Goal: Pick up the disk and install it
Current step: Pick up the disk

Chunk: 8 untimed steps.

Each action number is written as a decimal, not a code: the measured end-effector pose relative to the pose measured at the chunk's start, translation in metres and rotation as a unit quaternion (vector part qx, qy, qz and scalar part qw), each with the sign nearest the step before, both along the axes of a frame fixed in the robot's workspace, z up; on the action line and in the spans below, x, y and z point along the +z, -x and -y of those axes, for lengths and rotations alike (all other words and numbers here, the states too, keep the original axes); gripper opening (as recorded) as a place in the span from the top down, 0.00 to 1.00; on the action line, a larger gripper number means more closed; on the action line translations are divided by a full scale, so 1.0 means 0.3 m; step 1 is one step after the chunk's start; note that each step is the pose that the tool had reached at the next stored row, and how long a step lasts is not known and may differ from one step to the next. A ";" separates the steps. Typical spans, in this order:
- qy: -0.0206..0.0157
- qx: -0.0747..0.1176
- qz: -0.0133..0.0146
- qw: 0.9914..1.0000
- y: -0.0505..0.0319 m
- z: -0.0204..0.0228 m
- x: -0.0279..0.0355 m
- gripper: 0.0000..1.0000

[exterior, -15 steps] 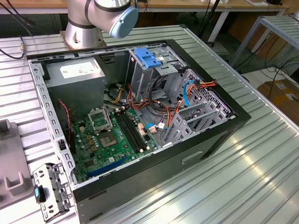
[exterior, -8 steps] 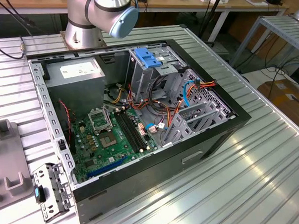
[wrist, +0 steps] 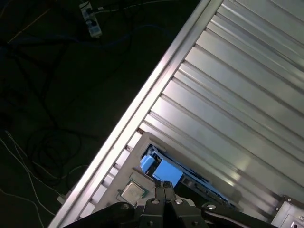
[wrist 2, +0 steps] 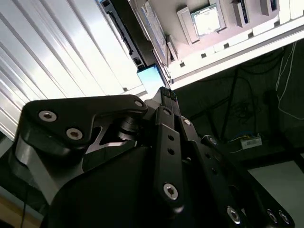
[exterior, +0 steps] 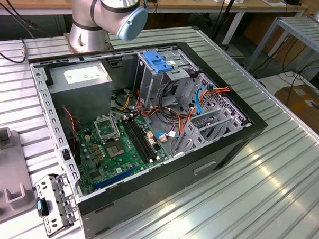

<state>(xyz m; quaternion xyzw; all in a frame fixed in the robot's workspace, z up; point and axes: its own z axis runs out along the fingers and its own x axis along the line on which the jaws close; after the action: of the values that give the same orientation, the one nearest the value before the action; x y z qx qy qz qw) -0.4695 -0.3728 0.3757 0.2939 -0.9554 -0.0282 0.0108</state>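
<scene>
Disk (wrist: 164, 173) rests in grey holder (wrist: 137, 154) on ribbed table (wrist: 247, 95), just ahead of my gripper (wrist: 163, 185), jaws pressed together, empty; in the exterior view, arm base (exterior: 91, 34) at 11 o'clock of open case (exterior: 237, 149).

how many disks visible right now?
1. The disk, blue rail showing, is just ahead of the gripper near the table edge in both wrist views. Others may be hidden inside the drive cage.

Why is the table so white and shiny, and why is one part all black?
In the second wrist view the table glares nearly white behind the dark, shadowed gripper; in the first wrist view bright streaks run along its ribs and the floor past its edge is almost black; in the exterior view it gleams softly.
</scene>
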 end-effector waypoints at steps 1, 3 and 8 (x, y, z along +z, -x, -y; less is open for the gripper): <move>0.000 0.006 0.000 1.000 0.000 0.000 0.000 0.89; 0.000 0.017 0.000 1.000 0.000 0.000 0.000 0.89; 0.000 0.041 0.000 0.999 -0.003 0.000 0.000 0.89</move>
<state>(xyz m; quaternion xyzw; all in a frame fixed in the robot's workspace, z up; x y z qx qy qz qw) -0.4686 -0.3728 0.3757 0.3327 -0.9426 -0.0277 0.0119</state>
